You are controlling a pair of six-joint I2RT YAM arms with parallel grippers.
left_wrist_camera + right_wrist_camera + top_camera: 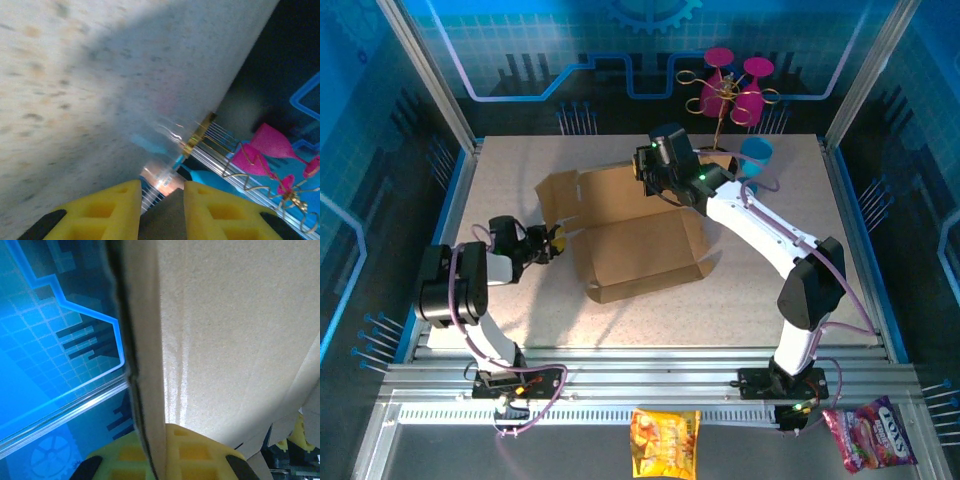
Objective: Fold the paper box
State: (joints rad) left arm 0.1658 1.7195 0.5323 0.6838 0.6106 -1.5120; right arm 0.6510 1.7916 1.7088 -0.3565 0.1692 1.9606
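Holding the far flap of the paper box [635, 245] clamped in my right hand [647, 168], I see the sheet lying crosswise on the counter [510, 190], just right of my narrowly parted, empty left hand [556, 243].

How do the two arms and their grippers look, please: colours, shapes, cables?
The left arm and right arm have white rounded links between black joints, and a thin purple cable loops along each. The left gripper and right gripper have blocky yellow fingers with square hollows. A small green light glows on the right arm.
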